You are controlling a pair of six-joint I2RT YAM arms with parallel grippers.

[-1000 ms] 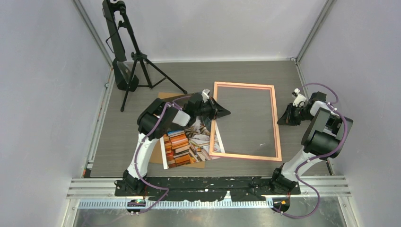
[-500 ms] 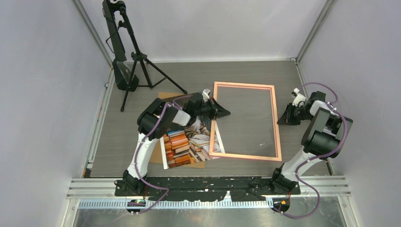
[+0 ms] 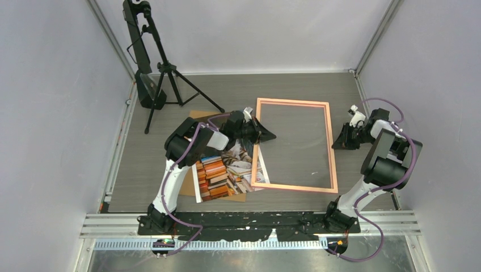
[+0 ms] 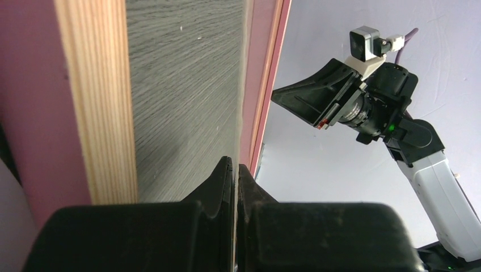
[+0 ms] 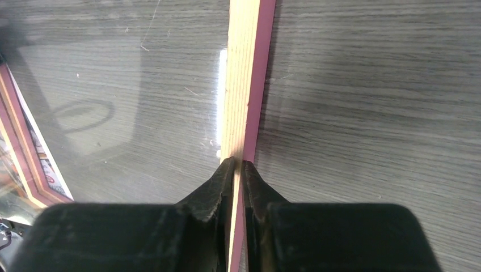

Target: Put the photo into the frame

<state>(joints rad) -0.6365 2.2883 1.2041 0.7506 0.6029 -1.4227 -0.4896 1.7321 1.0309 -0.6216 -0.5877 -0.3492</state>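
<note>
The salmon-pink frame [image 3: 292, 101] lies flat right of centre. The photo [image 3: 218, 175], showing stacks of books, lies to its left with its right edge under the frame's left rail. Its upper part is hidden by my left arm. My left gripper [image 3: 271, 136] points right, just inside that rail, and is shut. In the left wrist view [image 4: 235, 165] a thin pale sheet edge shows between its pads. My right gripper [image 3: 336, 144] is just starting to open at the frame's right rail, which lies beyond its fingertips in the right wrist view [image 5: 238, 163]. A strip of the photo [image 5: 42, 164] shows there too.
A plain brown backing board [image 3: 187, 190] lies under the photo. A black tripod with a camera [image 3: 161, 73] stands at the back left. Grey walls close in on both sides. The frame's pane [image 5: 113, 85] reflects light.
My right gripper has shifted slightly up and left along the frame's right rail. The left arm, photo and frame have not visibly moved.
</note>
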